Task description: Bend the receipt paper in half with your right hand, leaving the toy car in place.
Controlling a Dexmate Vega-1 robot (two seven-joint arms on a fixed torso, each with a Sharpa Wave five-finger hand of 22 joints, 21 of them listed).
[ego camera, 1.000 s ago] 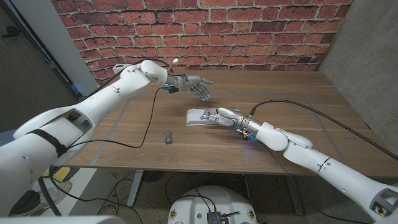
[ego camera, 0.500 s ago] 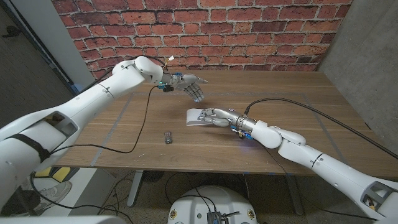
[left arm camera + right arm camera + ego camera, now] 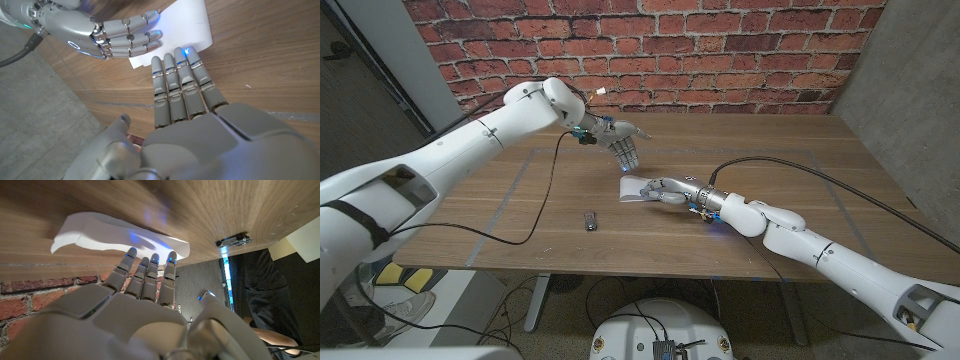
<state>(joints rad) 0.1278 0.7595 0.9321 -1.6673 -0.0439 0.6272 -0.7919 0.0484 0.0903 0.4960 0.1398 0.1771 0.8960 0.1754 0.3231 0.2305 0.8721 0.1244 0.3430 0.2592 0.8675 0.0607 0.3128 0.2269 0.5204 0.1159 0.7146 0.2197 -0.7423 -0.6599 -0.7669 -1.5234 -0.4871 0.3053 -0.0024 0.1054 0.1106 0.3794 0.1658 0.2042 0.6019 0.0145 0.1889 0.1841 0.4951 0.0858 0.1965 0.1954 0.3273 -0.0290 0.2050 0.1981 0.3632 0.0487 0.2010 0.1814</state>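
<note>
L hand has moved toward receipt at desk center, fingers apart, empty. R hand fingers straight on paper, edge lifted; fold just starting. Toy car untouched nearby.

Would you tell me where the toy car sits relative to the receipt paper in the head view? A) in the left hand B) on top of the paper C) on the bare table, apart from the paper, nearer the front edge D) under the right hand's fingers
C: the toy car lies alone on the wooden table, clear of the receipt paper, which the right hand touches.
</note>
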